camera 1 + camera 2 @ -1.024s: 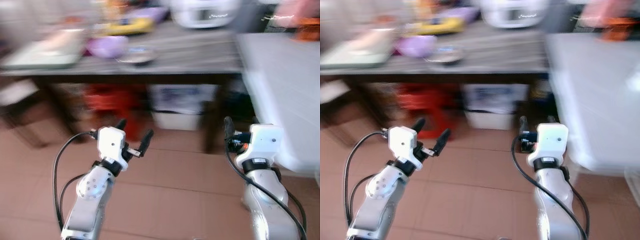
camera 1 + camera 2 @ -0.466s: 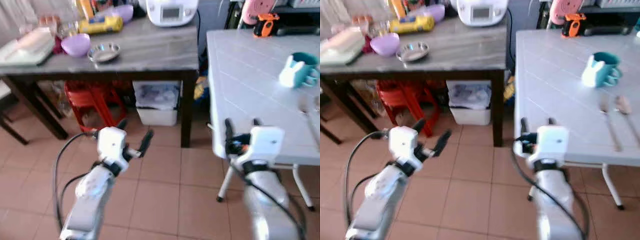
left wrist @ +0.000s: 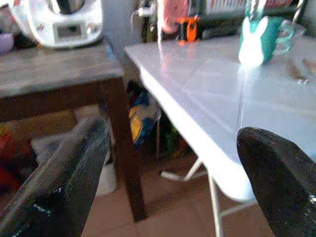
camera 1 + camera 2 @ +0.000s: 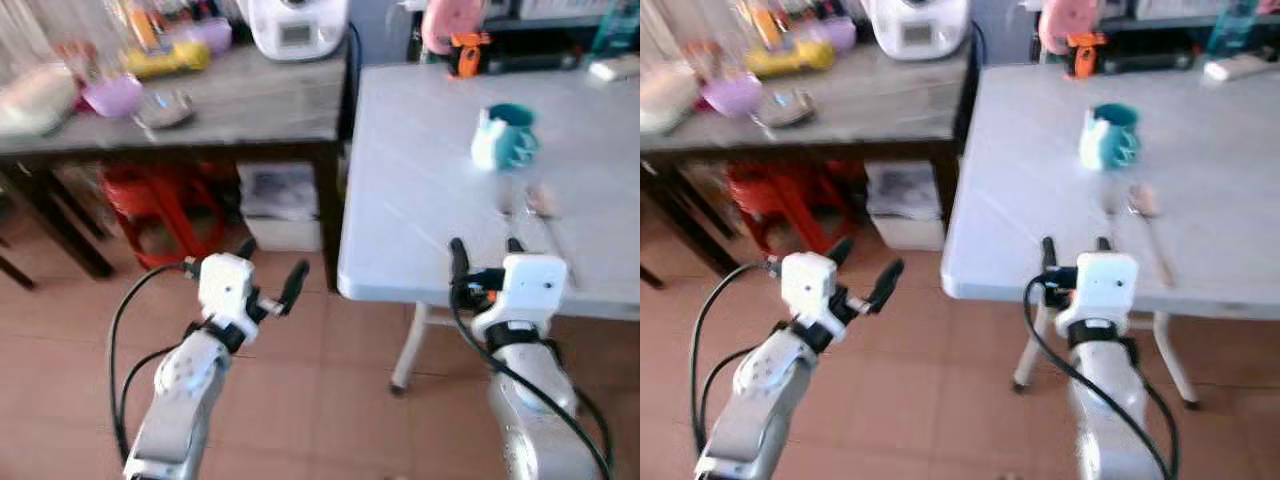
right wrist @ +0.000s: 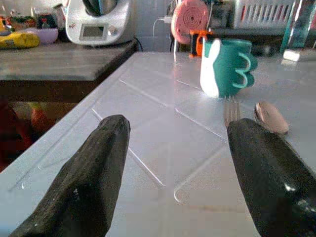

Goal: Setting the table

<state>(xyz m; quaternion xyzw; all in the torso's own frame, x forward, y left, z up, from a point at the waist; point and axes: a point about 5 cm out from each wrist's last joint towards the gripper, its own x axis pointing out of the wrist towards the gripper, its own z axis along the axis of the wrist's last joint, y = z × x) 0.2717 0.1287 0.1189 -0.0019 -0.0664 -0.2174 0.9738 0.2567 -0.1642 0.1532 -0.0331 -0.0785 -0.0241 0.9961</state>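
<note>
A teal mug [image 4: 505,137] with a white rabbit shape stands on the white folding table [image 4: 420,190]. Just in front of it lie a fork [image 5: 231,112] and a spoon [image 5: 270,116], side by side. My right gripper [image 4: 484,253] is held at the table's near edge, open and empty, its fingertips pointing toward the mug [image 5: 225,67]. My left gripper [image 4: 270,268] hovers over the tiled floor to the left of the white table, open and empty.
A dark wooden table [image 4: 200,105] at the left carries a white kitchen appliance [image 4: 292,25], a purple bowl [image 4: 112,96], a steel dish [image 4: 165,110] and a yellow packet. Under it sit a red stool [image 4: 160,200] and a white bin [image 4: 278,205]. An orange tool [image 4: 463,55] lies at the white table's far side.
The camera has swung right, so the white table with the mug, fork and spoon has shifted toward the picture's middle. Both grippers hold the same open pose.
</note>
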